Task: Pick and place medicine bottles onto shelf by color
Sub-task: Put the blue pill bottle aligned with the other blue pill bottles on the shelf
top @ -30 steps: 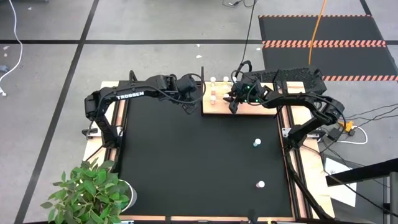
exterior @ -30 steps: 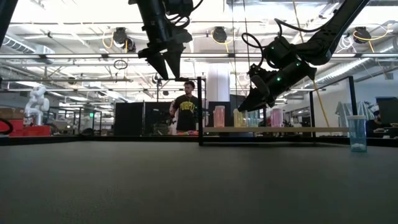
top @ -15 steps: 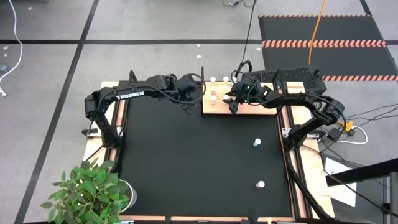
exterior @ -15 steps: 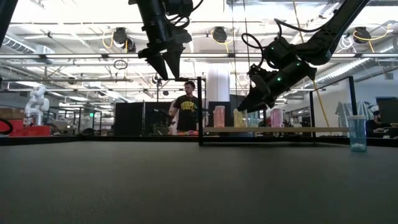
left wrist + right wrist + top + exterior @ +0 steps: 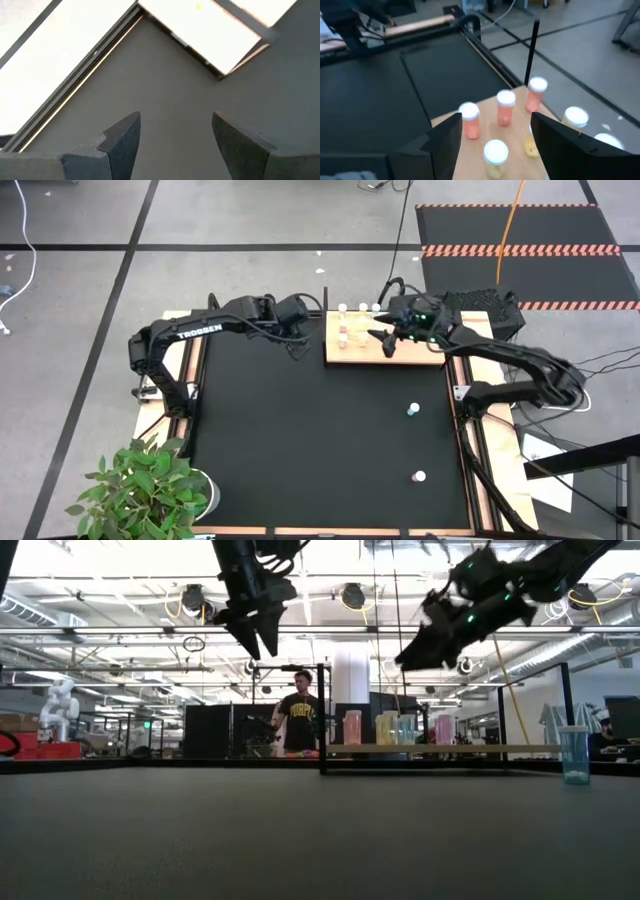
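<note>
We are in a large robotics lab or industrial workshop. Across the black tabletop we see a high ceiling with pipes and round lamps, a white robot on a red stand, and a person among dark racks. From above we see a grey concrete floor with black tape lines, a hazard-striped mat, loose cables and a potted plant.

White-capped pink and yellow medicine bottles on the pale wooden shelf — black mat, dark fingers.
</note>
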Robot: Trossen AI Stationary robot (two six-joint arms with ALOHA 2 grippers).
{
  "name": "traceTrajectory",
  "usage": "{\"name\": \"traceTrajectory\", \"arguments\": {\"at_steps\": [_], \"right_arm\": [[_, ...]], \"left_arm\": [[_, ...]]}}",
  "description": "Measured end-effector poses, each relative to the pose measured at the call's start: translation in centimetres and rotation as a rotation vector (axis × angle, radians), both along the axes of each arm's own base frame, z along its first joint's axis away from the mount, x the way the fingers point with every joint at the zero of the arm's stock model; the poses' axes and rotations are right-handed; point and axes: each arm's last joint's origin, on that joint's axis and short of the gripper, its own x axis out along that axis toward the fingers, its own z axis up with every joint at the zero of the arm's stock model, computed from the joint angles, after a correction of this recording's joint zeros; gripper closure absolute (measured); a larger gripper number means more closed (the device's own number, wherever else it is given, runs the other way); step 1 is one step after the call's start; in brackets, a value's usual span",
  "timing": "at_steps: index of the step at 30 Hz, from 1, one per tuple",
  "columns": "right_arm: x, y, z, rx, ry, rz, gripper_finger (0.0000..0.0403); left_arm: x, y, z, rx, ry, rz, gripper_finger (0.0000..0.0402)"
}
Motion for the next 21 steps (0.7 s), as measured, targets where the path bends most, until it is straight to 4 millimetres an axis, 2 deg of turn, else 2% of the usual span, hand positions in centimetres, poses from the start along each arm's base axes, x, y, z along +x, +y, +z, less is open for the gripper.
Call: {"name": "traceTrajectory", "arguments": {"at_steps": [4, 8, 12, 15, 21], "right_arm": [[-1.0, 1.9, 1.4, -0.017, 0.010, 0.042, 0.0171], [-1.7, 3.8, 1.3, -0.013, 0.049, 0.105, 0.0172], [-2.4, 6.1, 1.9, 0.009, 0.045, 0.174, 0.0172], [-3.1, 8.0, 2.5, 0.009, 0.045, 0.245, 0.0172], [-4.3, 11.5, 2.7, 0.141, 0.062, 0.354, 0.0174]], "left_arm": [[-0.3, 0.5, 0.1, -0.001, -0.001, 0.016, 0.0153], [-0.6, 0.6, 0.0, -0.029, 0.007, 0.049, 0.0153], [-0.8, 0.4, -0.2, -0.099, -0.022, 0.191, 0.0153], [-0.9, -1.0, 0.3, -0.167, -0.064, 0.228, 0.0153], [1.0, -6.2, 3.1, -0.164, -0.342, 0.103, 0.0153]]}}
